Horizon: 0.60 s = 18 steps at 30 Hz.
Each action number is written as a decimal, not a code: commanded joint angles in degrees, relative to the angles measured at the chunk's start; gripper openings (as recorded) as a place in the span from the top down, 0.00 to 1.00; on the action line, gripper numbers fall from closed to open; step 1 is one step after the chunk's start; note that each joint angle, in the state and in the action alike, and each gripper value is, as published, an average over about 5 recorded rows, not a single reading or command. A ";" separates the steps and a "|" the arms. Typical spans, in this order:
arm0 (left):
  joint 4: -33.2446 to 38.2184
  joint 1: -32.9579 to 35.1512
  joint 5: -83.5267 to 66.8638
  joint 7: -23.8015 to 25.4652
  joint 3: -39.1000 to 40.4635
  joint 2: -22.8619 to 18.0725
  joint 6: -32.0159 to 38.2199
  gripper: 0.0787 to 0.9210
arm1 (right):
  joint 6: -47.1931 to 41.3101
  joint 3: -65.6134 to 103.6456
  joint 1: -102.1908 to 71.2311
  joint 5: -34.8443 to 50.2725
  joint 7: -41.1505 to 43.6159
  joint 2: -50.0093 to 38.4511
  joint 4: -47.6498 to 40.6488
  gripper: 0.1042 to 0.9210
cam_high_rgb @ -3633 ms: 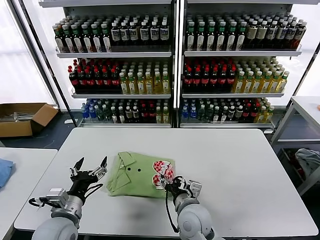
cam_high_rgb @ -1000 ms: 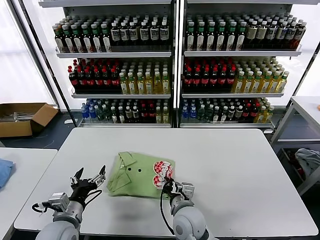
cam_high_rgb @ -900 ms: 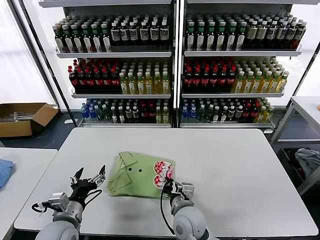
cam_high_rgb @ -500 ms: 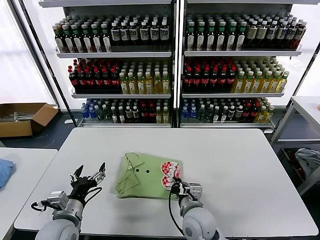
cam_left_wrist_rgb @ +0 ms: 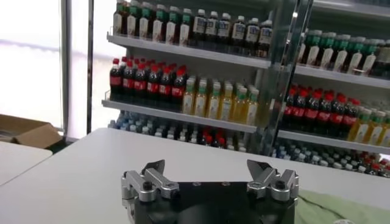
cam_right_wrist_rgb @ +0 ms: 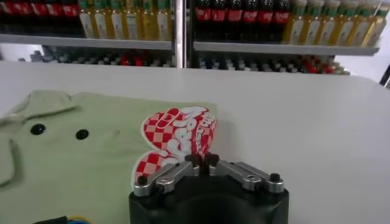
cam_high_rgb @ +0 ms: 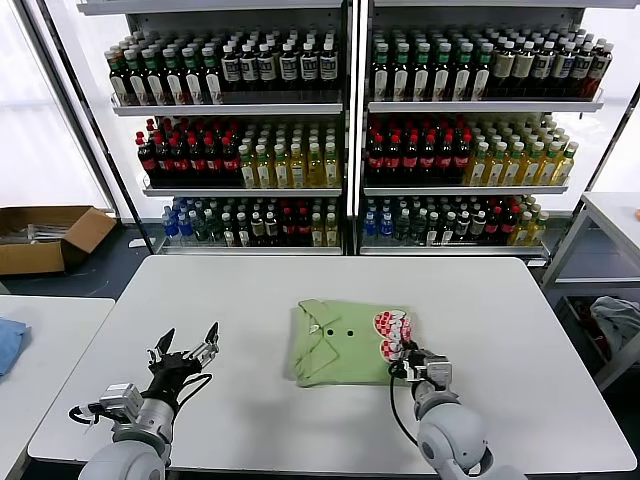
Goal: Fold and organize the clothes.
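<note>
The light green polo shirt (cam_high_rgb: pixel 340 342) lies folded on the white table (cam_high_rgb: pixel 500 300), collar and dark buttons up, with the red-and-white graphic (cam_high_rgb: pixel 390 335) at its right edge. My right gripper (cam_high_rgb: pixel 404 364) is at the shirt's near right corner, shut on the shirt's edge by the graphic; in the right wrist view the gripper (cam_right_wrist_rgb: pixel 203 159) pinches the shirt (cam_right_wrist_rgb: pixel 79 158) just below the graphic (cam_right_wrist_rgb: pixel 178 131). My left gripper (cam_high_rgb: pixel 186 345) is open and empty above bare table, left of the shirt. In the left wrist view this gripper (cam_left_wrist_rgb: pixel 206 167) shows spread fingers, with a strip of shirt (cam_left_wrist_rgb: pixel 332 208) beside it.
Shelves of bottles (cam_high_rgb: pixel 340 130) stand behind the table. A cardboard box (cam_high_rgb: pixel 45 235) sits on the floor at far left. A blue cloth (cam_high_rgb: pixel 8 342) lies on the left side table. A pale grey-blue cloth (cam_high_rgb: pixel 618 322) hangs at the far right.
My right gripper has moved to the right with the shirt's edge in it, sliding the folded shirt rightward across the table. The left gripper stays open in nearly the same place.
</note>
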<state>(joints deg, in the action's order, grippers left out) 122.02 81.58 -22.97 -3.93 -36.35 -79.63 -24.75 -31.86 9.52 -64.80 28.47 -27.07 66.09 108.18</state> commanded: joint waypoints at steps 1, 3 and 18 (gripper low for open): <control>0.76 0.62 0.80 0.22 0.37 -0.96 0.07 0.12 | 1.61 5.57 -2.07 -12.48 4.09 -2.05 3.13 0.84; 0.96 0.90 1.15 0.33 0.50 -1.28 0.07 0.12 | 3.33 5.84 -3.27 -14.12 4.14 -0.77 6.41 0.76; 1.75 3.05 4.22 1.15 1.75 -3.82 0.77 0.12 | 3.93 1.02 -9.35 4.33 -0.26 5.58 6.74 0.23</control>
<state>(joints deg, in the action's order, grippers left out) 123.68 83.88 -20.10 -2.91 -35.09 -82.42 -24.26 -28.45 11.21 -70.56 22.19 -25.08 69.28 113.85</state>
